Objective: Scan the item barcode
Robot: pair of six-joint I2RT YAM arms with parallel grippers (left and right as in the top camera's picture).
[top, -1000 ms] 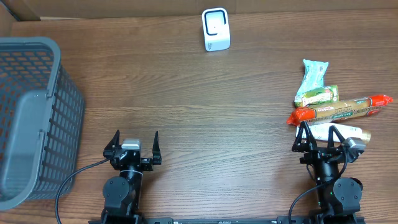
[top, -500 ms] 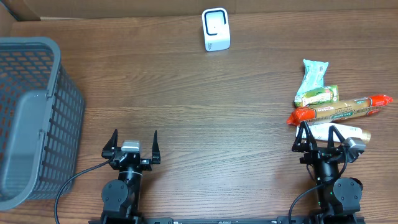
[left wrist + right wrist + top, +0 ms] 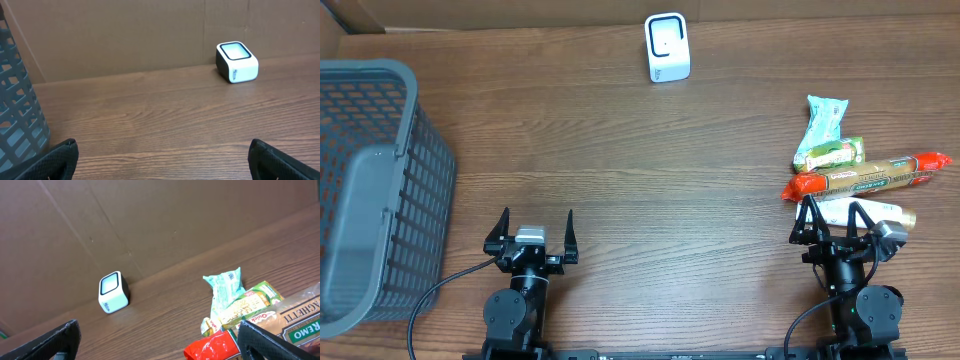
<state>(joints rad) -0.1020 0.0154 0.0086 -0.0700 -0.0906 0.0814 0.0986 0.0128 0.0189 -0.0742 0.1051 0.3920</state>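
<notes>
The white barcode scanner (image 3: 667,47) (image 3: 237,61) (image 3: 114,292) stands at the table's far edge. The items lie in a cluster at the right. They are a mint-green packet (image 3: 824,117) (image 3: 225,287), a green-yellow packet (image 3: 832,154) (image 3: 247,305), a long red-ended spaghetti pack (image 3: 868,177) (image 3: 215,347) and a white tube (image 3: 865,211). My right gripper (image 3: 832,212) (image 3: 159,327) is open just in front of the cluster, holding nothing. My left gripper (image 3: 537,222) (image 3: 162,145) is open over bare wood at the near left, far from the items.
A large grey mesh basket (image 3: 370,190) (image 3: 15,115) fills the left side of the table. A brown cardboard wall (image 3: 125,35) backs the table behind the scanner. Bare wood (image 3: 650,170) lies between the two arms and the scanner.
The left gripper has not moved across the table. The right arm and the items have not moved.
</notes>
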